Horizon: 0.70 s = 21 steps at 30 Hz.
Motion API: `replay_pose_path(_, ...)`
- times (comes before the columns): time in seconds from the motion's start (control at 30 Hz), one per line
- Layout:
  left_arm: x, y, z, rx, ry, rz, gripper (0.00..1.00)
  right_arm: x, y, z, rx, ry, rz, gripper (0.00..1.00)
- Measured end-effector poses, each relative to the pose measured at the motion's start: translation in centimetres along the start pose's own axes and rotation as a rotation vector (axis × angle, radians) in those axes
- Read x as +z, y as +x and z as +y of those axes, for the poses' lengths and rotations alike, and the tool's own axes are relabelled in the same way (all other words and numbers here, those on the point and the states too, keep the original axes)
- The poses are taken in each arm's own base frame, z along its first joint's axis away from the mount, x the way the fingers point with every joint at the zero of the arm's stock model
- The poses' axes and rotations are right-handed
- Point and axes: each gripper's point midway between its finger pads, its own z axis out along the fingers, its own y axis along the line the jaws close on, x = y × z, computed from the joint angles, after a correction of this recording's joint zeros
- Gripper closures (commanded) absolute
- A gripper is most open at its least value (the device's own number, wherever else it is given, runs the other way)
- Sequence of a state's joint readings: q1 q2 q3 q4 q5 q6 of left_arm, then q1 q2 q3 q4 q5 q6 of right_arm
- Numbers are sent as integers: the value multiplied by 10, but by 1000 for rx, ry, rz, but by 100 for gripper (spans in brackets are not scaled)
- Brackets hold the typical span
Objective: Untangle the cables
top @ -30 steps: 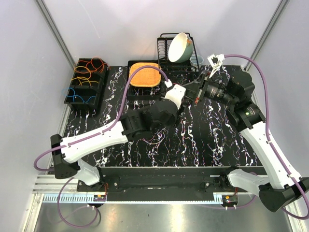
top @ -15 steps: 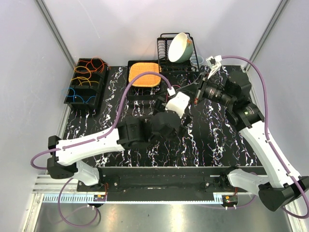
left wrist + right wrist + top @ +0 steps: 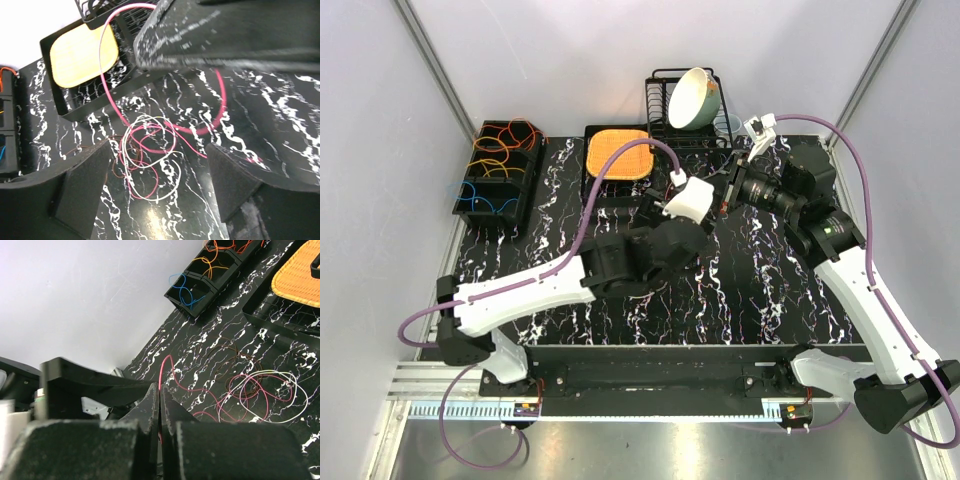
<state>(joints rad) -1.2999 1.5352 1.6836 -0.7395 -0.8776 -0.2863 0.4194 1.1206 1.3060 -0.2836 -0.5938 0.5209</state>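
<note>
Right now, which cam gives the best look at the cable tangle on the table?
Left wrist. It looks down on the tangle, with white, pink and brown loops overlapping mid-frame and each strand traceable. Right wrist shows the same tangle smaller, at a slant, near the frame edge. In top external I can't make it out under the left arm.

**Left arm** [image 3: 530, 285]: white links, base at the near left. It stretches diagonally forward and to the right, toward the centre, with the wrist angled downward.

**Left claw** [image 3: 155, 192]: jaws spread wide. The dark fingers [image 3: 80, 197] stand well apart at the lower corners of the wrist view.

**Right arm** [image 3: 865, 290]: base at the near right. The arm rises forward, and the forearm turns left toward the other wrist.

**Right claw** [image 3: 160, 390]: fingers pressed flat together, with a pink cable [image 3: 160, 375] pinched at their tips.
</note>
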Motion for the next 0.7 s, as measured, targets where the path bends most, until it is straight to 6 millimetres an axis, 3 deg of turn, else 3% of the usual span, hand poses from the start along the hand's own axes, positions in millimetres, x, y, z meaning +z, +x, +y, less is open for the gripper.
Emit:
replay_pose_path(0.17,26,11,10,28,-58,45,42,-1,-2,2,13,-3,-3,100)
replay_pose_path(0.23,33,13,17,30,-78,56,55,-1,-2,3,20,-4,-3,100)
replay_pose_path(0.3,37,12,23,21,-92,57,72,-1,-3,4,22,-6,-5,100)
replay_pose_path(0.33,39,12,26,19,-100,55,100,-1,-3,5,24,-9,-4,100)
replay_pose_path(0.53,45,21,24,38,-90,64,100,-2,-3,7,37,-14,-3,97)
replay_pose_path(0.57,44,21,23,40,-84,65,100,-2,-3,7,39,-14,-3,76)
replay_pose_path(0.63,42,19,23,37,-66,60,100,-1,-4,6,52,-6,-8,49)
replay_pose_path(0.67,40,17,23,31,-53,54,100,-1,-5,5,49,0,-12,40)
replay_pose_path(0.7,37,14,25,27,-43,49,100,-1,-5,5,62,6,-14,40)
